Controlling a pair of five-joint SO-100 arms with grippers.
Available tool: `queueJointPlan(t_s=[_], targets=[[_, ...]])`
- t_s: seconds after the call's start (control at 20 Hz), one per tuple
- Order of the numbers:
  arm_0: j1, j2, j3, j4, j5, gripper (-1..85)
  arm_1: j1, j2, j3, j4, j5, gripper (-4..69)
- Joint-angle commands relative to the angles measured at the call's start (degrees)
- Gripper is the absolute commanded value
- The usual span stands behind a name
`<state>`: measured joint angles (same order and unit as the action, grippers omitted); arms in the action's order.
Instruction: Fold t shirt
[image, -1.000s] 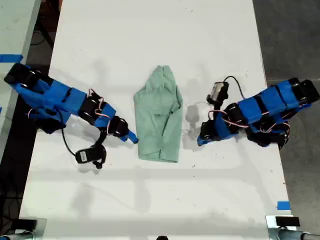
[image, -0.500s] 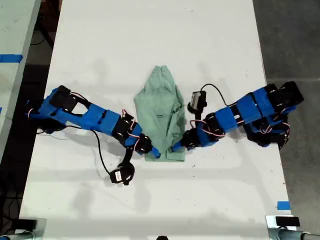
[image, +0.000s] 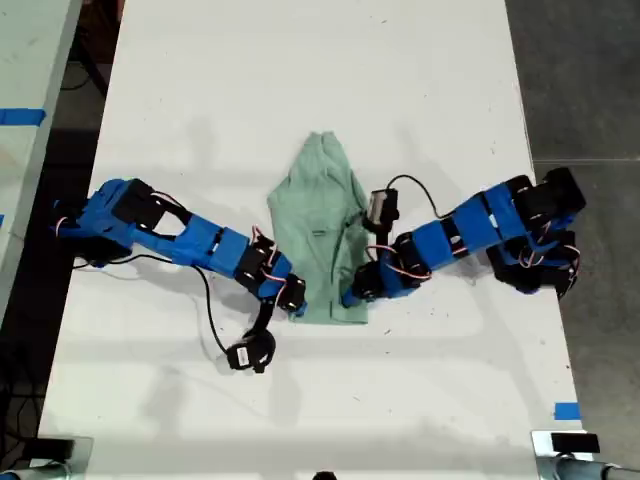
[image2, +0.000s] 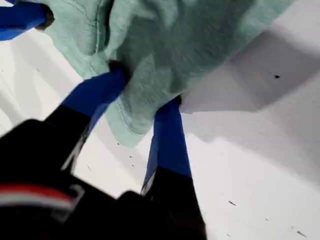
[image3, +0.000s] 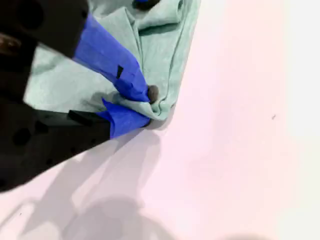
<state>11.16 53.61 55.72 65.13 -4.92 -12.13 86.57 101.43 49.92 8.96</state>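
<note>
Near hem corners: you have both pincers at the t shirt's near end, one arm reaching in from the exterior view's left and the other arm from its right.
My first pincer: fingers on either side of a hem corner with fabric bunched between them. It isn't gripped yet.
My second pincer: clamped tight on the other hem corner, low against the table.
Shirt body: it lies at the middle of the white table as a narrow lengthwise strip, so the sides appear already folded in.
Far collar end: flat and untouched.
Left to do: by my reading, the crosswise fold is left — carry the hem up to the collar, then let go.
</note>
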Motion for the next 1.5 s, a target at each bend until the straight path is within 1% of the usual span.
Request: queueJointPlan(t_s=[0.0, 0.05, 0.15, 0.25, 0.3, 0.35, 0.5, 0.55, 0.6, 0.65, 0.7, 0.75, 0.8, 0.85, 0.9, 0.95, 1.0, 1.05, 1.1, 1.15, 1.2, 1.25, 1.3, 1.35, 1.4, 1.45], targets=[[-1.49, 2.2, -1.23, 0.62, 0.79, -0.3, -2.02, -1.32, -6.15, 3.08, 4.83, 2.5], [-1.32, 3.78, -1.23, 0.97, 1.05, -0.3, -2.64, -1.67, -8.88, 4.75, 4.83, 2.5], [-1.67, 8.44, -1.23, 2.37, 2.46, -0.3, -2.37, -1.67, -16.26, 9.05, 1.32, 2.5], [-5.54, 14.24, -0.88, 7.21, 3.25, -0.3, 1.67, 0.26, -24.7, 16.96, -3.96, 2.4], [-8.61, 17.05, -0.79, 9.67, 3.96, -0.3, 5.71, 2.37, -27.16, 20.21, -6.77, 2.4], [-12.3, 20.13, -0.44, 11.51, 4.83, -0.3, 10.72, 5.27, -27.33, 21.01, -10.02, 2.4], [-26.19, 28.12, -0.7, 14.15, 8.79, -0.3, 27.86, 11.34, -26.63, 26.02, -15.64, 2.3], [-30.94, 29.79, -0.7, 14.94, 10.2, -0.3, 32.87, 12.39, -26.19, 27.33, -17.84, 3.8], [-35.07, 30.5, -1.05, 15.82, 11.34, 0.9, 36.91, 13.01, -26.19, 28.39, -20.74, 13.8], [-38.23, 31.11, -1.14, 16.88, 11.69, 9.1, 40.17, 13.8, -26.54, 29.44, -23.64, 26.2], [-40.87, 31.9, -1.14, 18.37, 12.57, 13.1, 43.07, 14.94, -26.98, 31.03, -26.02, 38.2], [-43.68, 32.78, -1.14, 20.65, 13.27, 15.1, 45.79, 16.61, -27.69, 33.22, -27.95, 40.7], [-46.14, 34.19, -1.05, 23.2, 13.89, 15.9, 48.52, 18.9, -27.86, 35.42, -29.62, 39.8], [-48.16, 36.21, -0.44, 24.7, 15.73, 13.0, 50.89, 21.62, -27.6, 37.71, -30.76, 31.3], [-49.13, 38.41, -0.26, 25.75, 18.02, -0.2, 52.65, 24.61, -26.72, 39.99, -31.38, 6.6], [-49.13, 42.01, 1.49, 26.1, 18.98, -0.2, 53.53, 28.3, -24.96, 41.84, -31.55, 0.2], [-48.25, 47.11, 4.48, 26.28, 19.16, -0.3, 53.44, 32.43, -22.59, 43.51, -31.46, 0.2], [-45.79, 53.26, 8.09, 26.1, 18.63, -0.3, 51.86, 38.14, -18.28, 43.86, -30.59, 0.2], [-40.96, 59.33, 11.95, 25.75, 17.49, -0.3, 48.16, 45.0, -11.95, 41.92, -29.36, 0.2], [-34.19, 65.13, 17.23, 24.87, 14.85, -0.3, 43.15, 53.0, -3.69, 38.41, -27.86, 0.2], [-27.07, 72.07, 27.25, 21.09, 12.22, -0.3, 37.62, 61.88, 6.24, 33.93, -26.1, 0.2], [-21.27, 80.51, 41.13, 15.12, 8.17, -0.3, 32.43, 71.81, 17.75, 28.48, -23.99, 0.2], [-18.63, 88.68, 56.07, 8.88, 5.27, -0.3, 27.95, 82.97, 29.88, 22.32, -22.68, 0.3], [-17.4, 94.75, 68.55, 3.6, 3.78, -0.3, 24.61, 93.52, 40.52, 17.84, -21.62, 0.3], [-16.08, 99.4, 78.57, -2.2, 2.81, -0.3, 22.24, 103.1, 49.13, 16.44, -20.48, 0.3], [-13.8, 103.54, 86.84, -8.88, 2.46, -0.3, 21.18, 111.36, 55.81, 17.84, -19.34, 0.3]])
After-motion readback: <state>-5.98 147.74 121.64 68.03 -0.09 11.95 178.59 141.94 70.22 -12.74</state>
